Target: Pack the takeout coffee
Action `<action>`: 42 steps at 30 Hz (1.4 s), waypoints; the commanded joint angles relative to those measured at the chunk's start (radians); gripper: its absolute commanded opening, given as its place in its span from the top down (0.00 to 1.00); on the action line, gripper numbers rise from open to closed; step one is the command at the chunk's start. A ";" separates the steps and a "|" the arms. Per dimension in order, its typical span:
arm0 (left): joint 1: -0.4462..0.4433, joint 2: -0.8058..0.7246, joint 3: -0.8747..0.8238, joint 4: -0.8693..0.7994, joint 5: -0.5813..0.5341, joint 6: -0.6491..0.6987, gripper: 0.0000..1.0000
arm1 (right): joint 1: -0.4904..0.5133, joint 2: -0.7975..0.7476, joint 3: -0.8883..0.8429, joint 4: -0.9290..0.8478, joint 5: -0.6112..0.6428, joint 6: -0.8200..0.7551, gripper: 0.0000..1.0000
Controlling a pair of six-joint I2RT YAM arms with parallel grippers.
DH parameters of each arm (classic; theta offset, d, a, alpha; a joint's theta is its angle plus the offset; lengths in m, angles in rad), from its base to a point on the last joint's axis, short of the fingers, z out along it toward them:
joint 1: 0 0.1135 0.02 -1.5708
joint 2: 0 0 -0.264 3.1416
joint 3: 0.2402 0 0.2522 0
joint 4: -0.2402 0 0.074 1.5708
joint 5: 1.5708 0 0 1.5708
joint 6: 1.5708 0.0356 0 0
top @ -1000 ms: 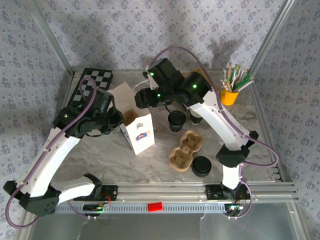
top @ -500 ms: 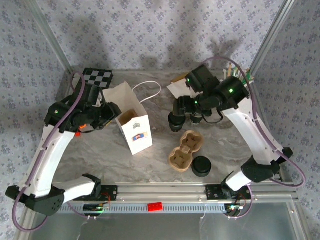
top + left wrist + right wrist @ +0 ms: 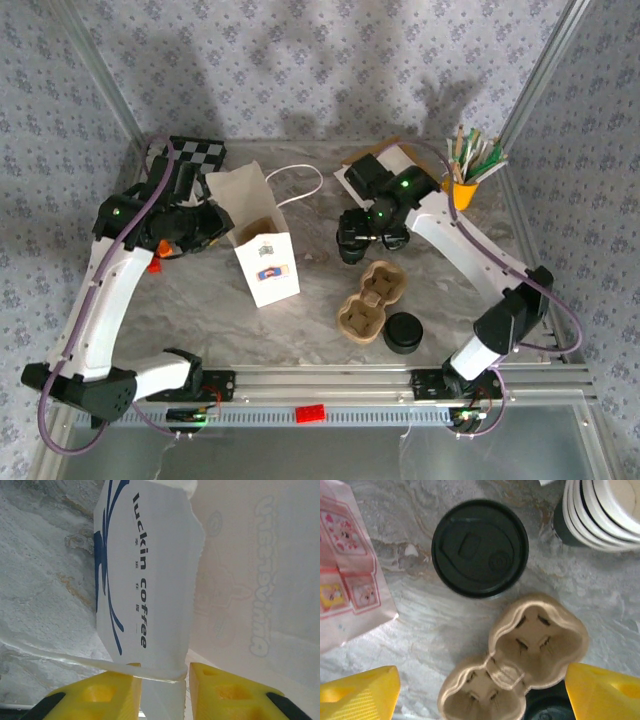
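1. progress: early. carrier (image 3: 368, 303) sits empty on the tabletop (image 3: 200, 310).
2. lidded cup (image 3: 480, 547) stands just behind the carrier, second lidded cup (image 3: 403, 333) just beside its near right.
3. left gripper (image 3: 165, 690): jaws pinch the paper bag (image 3: 268, 262) rim, left of the carrier.
4. right gripper (image 3: 482, 690): jaws spread, empty, above the carrier.
5. remaining: seat cups, bag the carrier.

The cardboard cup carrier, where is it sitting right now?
In the top view the cup carrier lies empty mid-table, right of the white paper bag, with a black-lidded cup beside its near right end.
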 commanded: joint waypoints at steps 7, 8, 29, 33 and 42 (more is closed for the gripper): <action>0.020 -0.016 0.010 0.000 0.060 0.025 0.67 | -0.029 0.150 0.016 0.100 -0.051 -0.242 0.11; 0.020 -0.018 0.008 -0.001 0.061 0.022 0.66 | -0.038 0.156 0.019 0.087 -0.054 -0.277 0.11; 0.027 -0.017 -0.003 -0.016 0.068 0.026 0.54 | -0.102 0.330 0.172 0.011 -0.096 -0.684 0.09; 0.029 -0.017 -0.003 -0.019 0.067 0.026 0.53 | -0.098 0.342 0.169 0.011 -0.099 -0.689 0.11; 0.032 -0.020 -0.009 -0.022 0.061 0.023 0.52 | -0.069 0.389 0.198 -0.005 -0.085 -0.695 0.20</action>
